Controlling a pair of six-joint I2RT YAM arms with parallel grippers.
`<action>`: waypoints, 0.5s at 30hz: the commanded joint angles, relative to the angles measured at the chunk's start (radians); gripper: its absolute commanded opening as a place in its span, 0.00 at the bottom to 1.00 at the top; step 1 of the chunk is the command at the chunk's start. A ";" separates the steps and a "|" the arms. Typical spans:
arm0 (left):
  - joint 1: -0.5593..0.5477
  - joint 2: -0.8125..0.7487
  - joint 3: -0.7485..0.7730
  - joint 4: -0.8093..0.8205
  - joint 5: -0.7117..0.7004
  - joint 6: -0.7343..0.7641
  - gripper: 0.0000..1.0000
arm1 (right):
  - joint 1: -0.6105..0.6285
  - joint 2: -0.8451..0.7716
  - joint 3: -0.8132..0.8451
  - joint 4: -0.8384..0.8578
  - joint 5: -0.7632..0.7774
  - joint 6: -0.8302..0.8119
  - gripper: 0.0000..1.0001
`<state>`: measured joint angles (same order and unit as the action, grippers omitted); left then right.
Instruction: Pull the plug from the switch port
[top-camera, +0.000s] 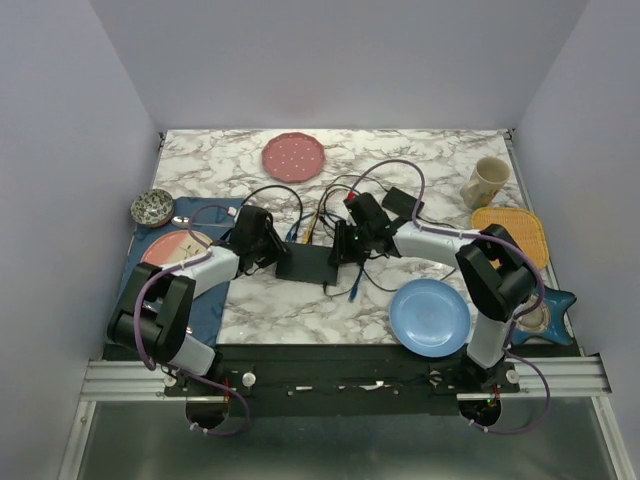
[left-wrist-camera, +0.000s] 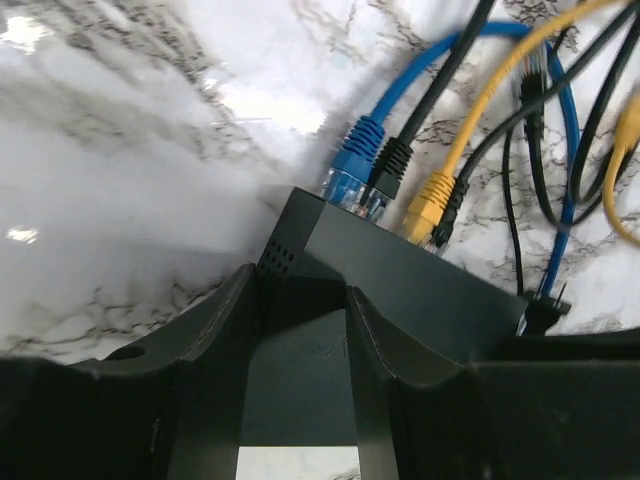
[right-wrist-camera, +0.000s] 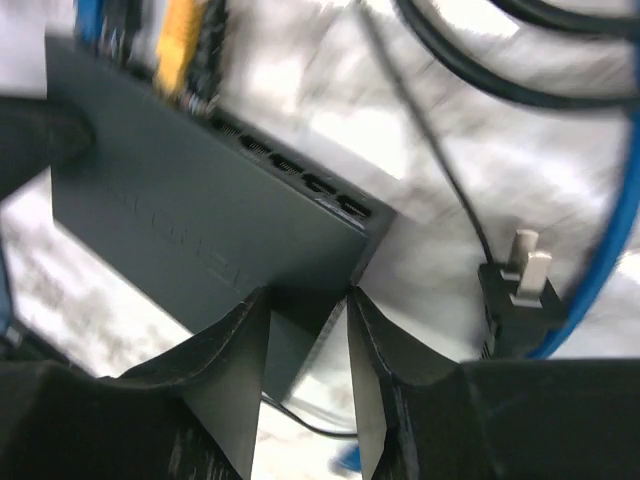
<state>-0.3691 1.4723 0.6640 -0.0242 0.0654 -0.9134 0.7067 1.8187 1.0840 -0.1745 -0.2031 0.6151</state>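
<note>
While both arms reach in over the marble surface (top-camera: 270, 300), you have the switch (top-camera: 308, 263) lying at its middle, between the two tools. Your left tool (left-wrist-camera: 298, 300) sits at the switch's left end. Its fingers (left-wrist-camera: 215, 340) are part-way closed with the black casing running between them. You cannot tell from this whether they press on it or only flank it. Your right tool (right-wrist-camera: 300, 310) stands the same way at the right end, fingers astride the casing, and there too you cannot tell whether it has a grip.

Along the switch's far edge, toward its left end, a blue plug (left-wrist-camera: 352, 165), a black plug (left-wrist-camera: 393, 165) and a yellow plug (left-wrist-camera: 430, 200) sit side by side in their ports. A further thin black one sits just right of the yellow. The ports (right-wrist-camera: 290, 165) to the right of them stand open.

A two-pronged power plug (right-wrist-camera: 515, 290) lies on the surface just right of the switch, and a blue cable (right-wrist-camera: 612, 230) curves past it. Farther out you see a pink plate (top-camera: 293, 156) at the far edge, a mug (top-camera: 487, 182) far right, and a blue plate (top-camera: 430, 317) near right.
</note>
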 joint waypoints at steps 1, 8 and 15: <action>-0.053 0.060 0.060 0.020 0.183 -0.061 0.42 | -0.051 0.047 0.129 0.060 0.027 -0.049 0.45; -0.047 0.045 0.146 -0.124 0.021 -0.042 0.44 | -0.081 0.082 0.255 -0.031 0.065 -0.098 0.48; -0.027 -0.020 0.204 -0.218 -0.058 0.015 0.52 | -0.081 -0.007 0.165 -0.040 0.146 -0.120 0.53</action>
<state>-0.4004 1.4940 0.8265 -0.1772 0.0479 -0.9291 0.6174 1.8702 1.2884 -0.2207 -0.1127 0.5156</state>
